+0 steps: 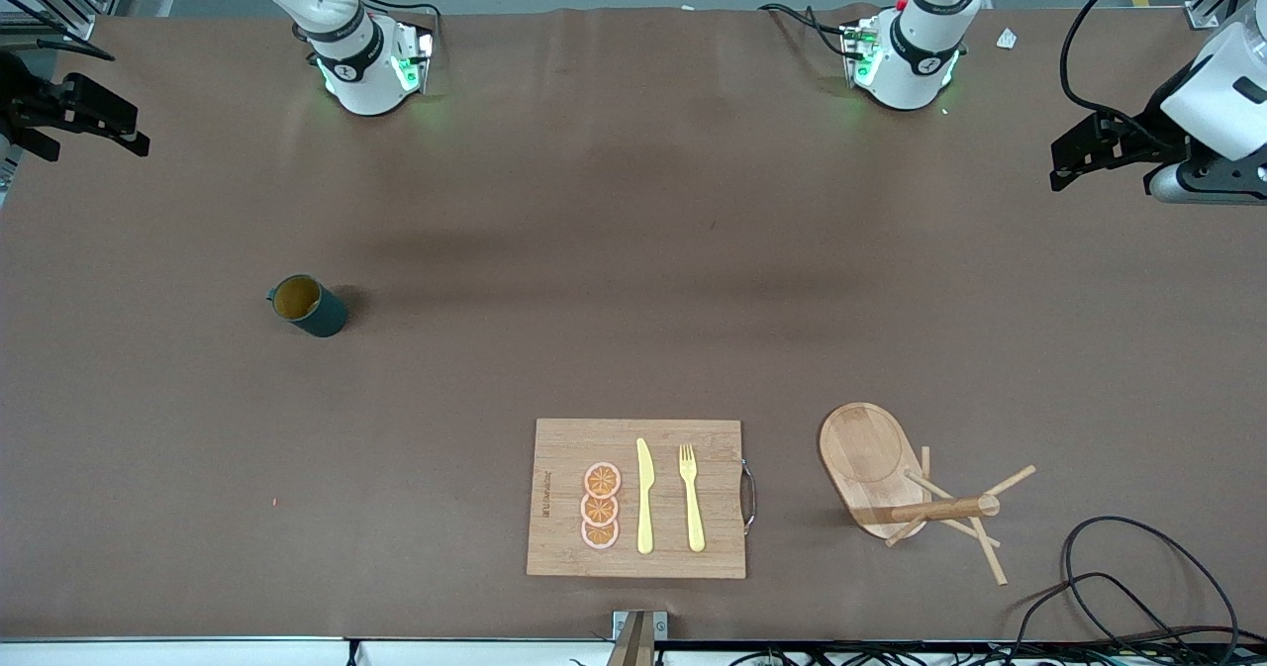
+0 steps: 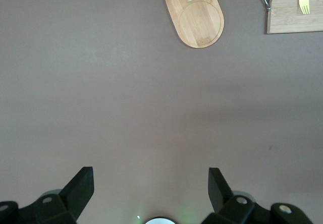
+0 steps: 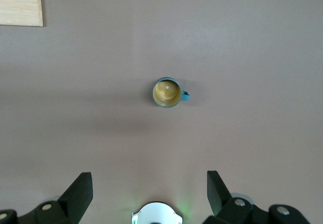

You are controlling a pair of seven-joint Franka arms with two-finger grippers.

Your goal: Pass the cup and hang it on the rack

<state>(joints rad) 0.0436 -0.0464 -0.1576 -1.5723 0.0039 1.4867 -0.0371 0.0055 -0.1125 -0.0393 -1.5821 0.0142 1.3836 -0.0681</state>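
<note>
The cup (image 1: 309,305) stands upright on the brown table (image 1: 633,250), toward the right arm's end. It is dark teal outside and yellowish-brown inside, and its small handle sticks out from its side. Nothing touches it. In the right wrist view the cup (image 3: 167,93) sits alone on the bare table, well apart from the two black fingers (image 3: 78,193) at the edge of that view. The rack (image 1: 896,483) is well apart from the cup, toward the left arm's end of the table and nearer to the front camera. It has an oval wooden base, a post in the middle and thin pegs that stick out at angles. No cup hangs on it. Just beside the rack, toward the right arm's end, lies a wooden cutting board (image 1: 554,537) with a metal handle. On the board are three orange slices (image 1: 600,507), a yellow knife (image 1: 644,496) and a yellow fork (image 1: 691,498). The right gripper (image 1: 84,117) hangs in the air at its end of the table with its fingers spread wide and nothing in them. The left gripper (image 1: 1094,151) hangs in the air at its own end, also spread wide and holding nothing. A black cable (image 1: 1138,587) lies on the table near the rack.
</note>
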